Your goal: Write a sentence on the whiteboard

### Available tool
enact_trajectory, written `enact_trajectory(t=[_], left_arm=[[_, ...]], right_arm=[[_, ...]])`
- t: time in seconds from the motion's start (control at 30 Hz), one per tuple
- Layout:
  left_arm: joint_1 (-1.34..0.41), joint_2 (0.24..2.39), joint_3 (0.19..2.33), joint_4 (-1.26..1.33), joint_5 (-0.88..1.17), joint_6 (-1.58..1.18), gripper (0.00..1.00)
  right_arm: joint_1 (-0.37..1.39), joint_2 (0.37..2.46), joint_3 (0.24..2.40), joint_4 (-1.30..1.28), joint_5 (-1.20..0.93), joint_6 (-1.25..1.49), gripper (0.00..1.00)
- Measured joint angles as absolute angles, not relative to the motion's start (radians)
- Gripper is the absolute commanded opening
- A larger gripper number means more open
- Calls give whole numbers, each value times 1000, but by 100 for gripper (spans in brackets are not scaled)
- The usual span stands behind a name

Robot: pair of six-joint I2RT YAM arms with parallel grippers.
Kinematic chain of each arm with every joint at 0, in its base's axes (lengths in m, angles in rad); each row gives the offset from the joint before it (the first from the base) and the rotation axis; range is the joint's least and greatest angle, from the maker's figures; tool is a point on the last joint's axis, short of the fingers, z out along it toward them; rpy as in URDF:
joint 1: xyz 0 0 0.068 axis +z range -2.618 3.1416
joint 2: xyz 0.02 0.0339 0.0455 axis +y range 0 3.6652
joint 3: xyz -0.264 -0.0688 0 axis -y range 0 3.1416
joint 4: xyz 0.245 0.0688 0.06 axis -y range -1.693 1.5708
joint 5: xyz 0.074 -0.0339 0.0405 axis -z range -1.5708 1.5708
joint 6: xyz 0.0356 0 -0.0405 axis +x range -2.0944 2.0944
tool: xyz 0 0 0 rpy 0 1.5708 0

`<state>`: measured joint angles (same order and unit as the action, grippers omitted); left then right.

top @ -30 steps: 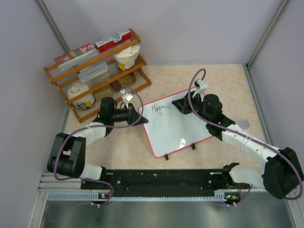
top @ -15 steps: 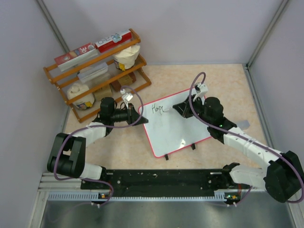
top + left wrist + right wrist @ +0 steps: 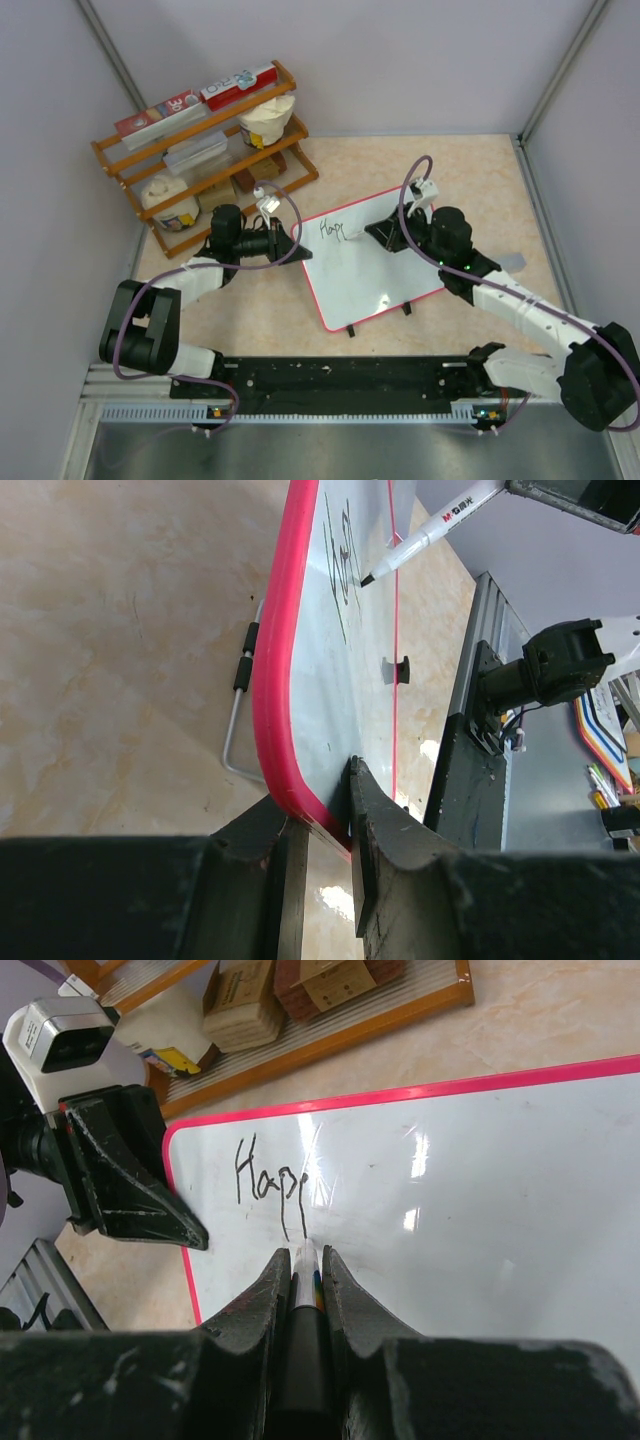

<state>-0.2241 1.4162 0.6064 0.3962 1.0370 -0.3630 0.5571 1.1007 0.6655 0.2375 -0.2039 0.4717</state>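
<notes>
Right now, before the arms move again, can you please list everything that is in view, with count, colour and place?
whiteboard: one, white with red rim, middle of the table
writing "Happ": one unfinished word, black, the board's far left corner
marker: one, white with black tip, tip at the last letter
wooden rack: one, orange-brown, far left of the table
flat boxes: two, red and white, the rack's top shelf
tubs: two, cream, lower shelves
table: one, beige marbled
left gripper: one, black, clamped on the board's left edge
right gripper: one, black, shut on the marker over the board
</notes>
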Motion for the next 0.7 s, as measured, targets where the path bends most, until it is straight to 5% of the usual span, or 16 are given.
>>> enact_trajectory(t=[0.7], left_arm=[[-225, 1416, 608, 396, 1039, -359, 0]], right_arm=[[555, 1141, 746, 288, -174, 483, 0]])
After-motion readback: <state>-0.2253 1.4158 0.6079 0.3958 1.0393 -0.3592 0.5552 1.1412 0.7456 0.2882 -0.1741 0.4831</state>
